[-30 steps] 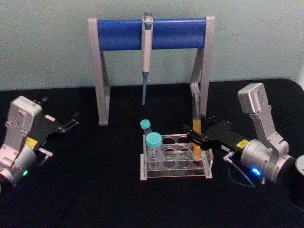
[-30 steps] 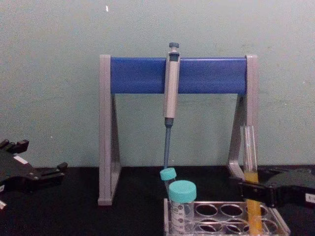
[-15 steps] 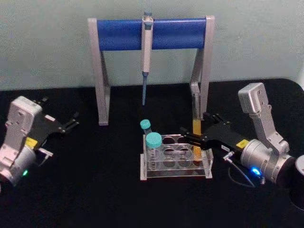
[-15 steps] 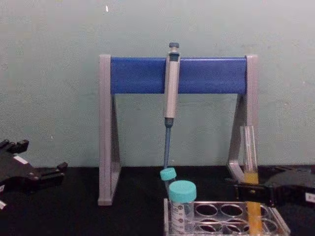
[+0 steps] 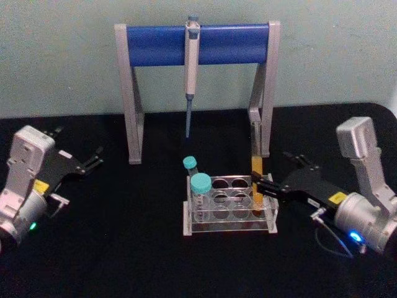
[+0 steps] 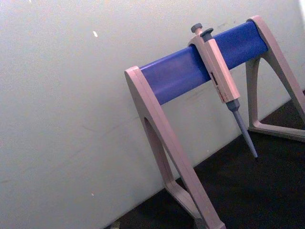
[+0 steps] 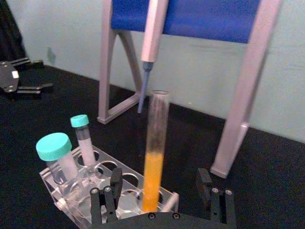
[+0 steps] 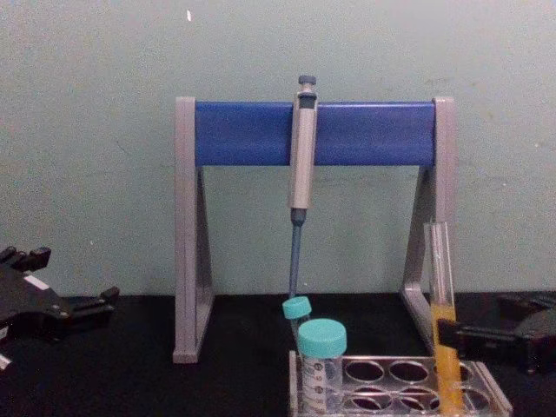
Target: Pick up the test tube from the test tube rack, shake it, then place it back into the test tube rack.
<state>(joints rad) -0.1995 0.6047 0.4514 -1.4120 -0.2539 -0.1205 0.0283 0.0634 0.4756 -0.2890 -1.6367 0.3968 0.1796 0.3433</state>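
A black tabletop [image 5: 124, 248] sits in front of a pale green wall. Near the middle stands the test tube rack [image 5: 229, 211], a low clear block with round holes in its top plate. The test tube [image 5: 256, 180], tall, thin and uncapped, stands upright in a hole at the rack's right end, its lower part filled with orange-yellow liquid. At the rack's left end are two shorter capped tubes [image 5: 200, 194] with teal screw tops, one leaning slightly.

The right gripper [image 5: 265, 187] reaches in from the right, level with the tube's liquid. Its fingers are spread apart; in the right wrist view the two finger pads [image 7: 116, 180] sit on either side of the tube with clear gaps, so the tube is released and stands on its own in the rack.

The left gripper [image 5: 93, 160] is parked well to the left, low over the tabletop and far from the rack, its fingers parted and holding nothing.

Behind the rack stands a pipette stand [image 5: 198, 43] with grey legs and a blue crossbar, and a grey pipette [image 5: 191, 68] hangs from the bar, tip pointing down.
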